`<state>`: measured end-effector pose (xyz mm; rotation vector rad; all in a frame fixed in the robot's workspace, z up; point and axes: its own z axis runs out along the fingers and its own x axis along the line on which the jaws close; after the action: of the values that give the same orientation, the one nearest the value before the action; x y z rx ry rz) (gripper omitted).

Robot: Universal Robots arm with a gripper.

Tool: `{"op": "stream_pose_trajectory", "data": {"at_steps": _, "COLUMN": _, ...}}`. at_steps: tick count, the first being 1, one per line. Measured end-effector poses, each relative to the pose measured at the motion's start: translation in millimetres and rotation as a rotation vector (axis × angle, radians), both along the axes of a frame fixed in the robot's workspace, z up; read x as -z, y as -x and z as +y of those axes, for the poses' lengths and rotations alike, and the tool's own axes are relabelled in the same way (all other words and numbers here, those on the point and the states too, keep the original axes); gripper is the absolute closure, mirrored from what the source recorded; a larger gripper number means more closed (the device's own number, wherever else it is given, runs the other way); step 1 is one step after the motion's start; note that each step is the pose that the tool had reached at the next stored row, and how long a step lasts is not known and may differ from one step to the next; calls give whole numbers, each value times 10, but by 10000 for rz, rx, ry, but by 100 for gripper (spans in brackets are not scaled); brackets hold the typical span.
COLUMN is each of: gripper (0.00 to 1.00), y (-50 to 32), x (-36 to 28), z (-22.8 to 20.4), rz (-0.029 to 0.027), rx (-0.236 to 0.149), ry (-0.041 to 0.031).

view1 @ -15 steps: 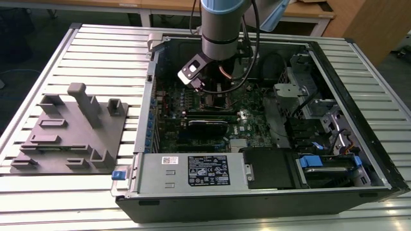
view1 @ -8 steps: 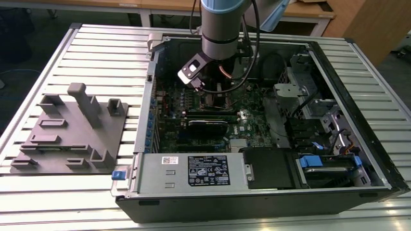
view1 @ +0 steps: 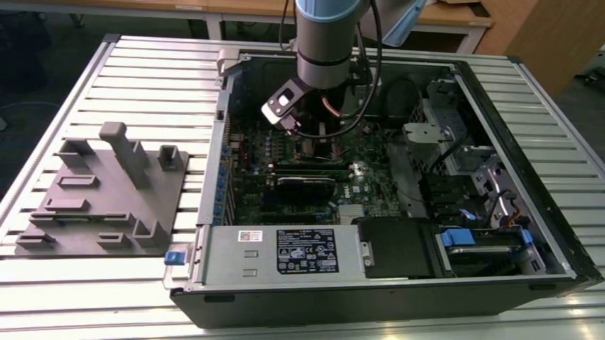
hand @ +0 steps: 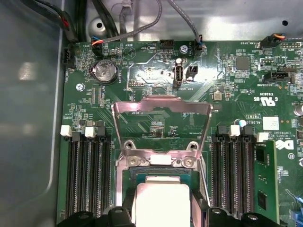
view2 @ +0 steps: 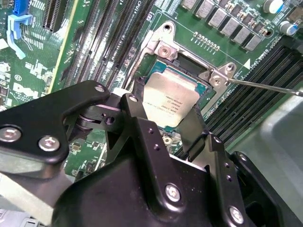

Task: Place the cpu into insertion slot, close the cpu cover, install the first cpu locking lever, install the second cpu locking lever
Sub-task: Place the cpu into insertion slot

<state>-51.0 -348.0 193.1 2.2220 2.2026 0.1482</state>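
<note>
Pincer: the gripper [view2: 165, 105] is reaching down into the computer and squeezing the cpu [view2: 173, 97] by two of its sides, so the chip is not tipping.
Chip: the cpu is sitting right over the insertion slot [view2: 189, 61], low and lined up with it. I cannot tell if it is lying all the way in.
Slot: the insertion slot is lying open, with a dark strip peeking out past the chip.
Cover: the cpu cover [hand: 161, 108] is standing tipped back from the insertion slot, hinged at the slot's edge, making room for the chip to go in.
Lever: a thin metal lever [view2: 265, 88] is sticking out sideways from a corner of the insertion slot and is not holding anything down.
Memory slots: long black memory slots [hand: 87, 175] are running along both sides of the insertion slot.
Case: the computer case [view1: 378, 304] is lying open all around the insertion slot, letting the arm [view1: 326, 42] reach in from above.
</note>
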Motion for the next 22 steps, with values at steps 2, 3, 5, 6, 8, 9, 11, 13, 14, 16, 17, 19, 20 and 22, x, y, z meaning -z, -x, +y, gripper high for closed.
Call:
{"op": "stream_pose_trajectory", "data": {"at_steps": 2, "gripper": 46, "y": 0, "x": 2, "z": 1, "rz": -2, "rx": 4, "ry": -157}}
{"op": "stream_pose_trajectory", "data": {"at_steps": 3, "gripper": 46, "y": 0, "x": 1, "z": 1, "rz": -2, "rx": 7, "ry": -189}}
{"op": "stream_pose_trajectory", "data": {"at_steps": 5, "gripper": 46, "y": 0, "x": 2, "z": 1, "rz": -3, "rx": 10, "ry": -206}}
{"op": "stream_pose_trajectory", "data": {"at_steps": 6, "gripper": 46, "y": 0, "x": 2, "z": 0, "rz": -2, "rx": 12, "ry": -207}}
{"op": "stream_pose_trajectory", "data": {"at_steps": 8, "gripper": 46, "y": 0, "x": 2, "z": -6, "rz": -3, "rx": 17, "ry": -208}}
{"op": "stream_pose_trajectory", "data": {"at_steps": 9, "gripper": 46, "y": 0, "x": 2, "z": -10, "rz": -3, "rx": 22, "ry": -207}}
{"op": "stream_pose_trajectory", "data": {"at_steps": 11, "gripper": 46, "y": 0, "x": 2, "z": -20, "rz": -3, "rx": 25, "ry": -207}}
{"op": "stream_pose_trajectory", "data": {"at_steps": 13, "gripper": 46, "y": 0, "x": 3, "z": -24, "rz": -4, "rx": 26, "ry": -207}}
{"op": "stream_pose_trajectory", "data": {"at_steps": 14, "gripper": 46, "y": 0, "x": 3, "z": -24, "rz": -3, "rx": 26, "ry": -206}}
{"op": "stream_pose_trajectory", "data": {"at_steps": 16, "gripper": 46, "y": 0, "x": 6, "z": -25, "rz": -2, "rx": 27, "ry": -204}}
{"op": "stream_pose_trajectory", "data": {"at_steps": 17, "gripper": 46, "y": 0, "x": 9, "z": -26, "rz": -1, "rx": 26, "ry": -202}}
{"op": "stream_pose_trajectory", "data": {"at_steps": 19, "gripper": 46, "y": 0, "x": 13, "z": -26, "rz": 0, "rx": 26, "ry": -201}}
{"op": "stream_pose_trajectory", "data": {"at_steps": 20, "gripper": 46, "y": 0, "x": 13, "z": -25, "rz": 0, "rx": 26, "ry": -202}}
{"op": "stream_pose_trajectory", "data": {"at_steps": 22, "gripper": 46, "y": 0, "x": 15, "z": -25, "rz": -2, "rx": 27, "ry": -204}}
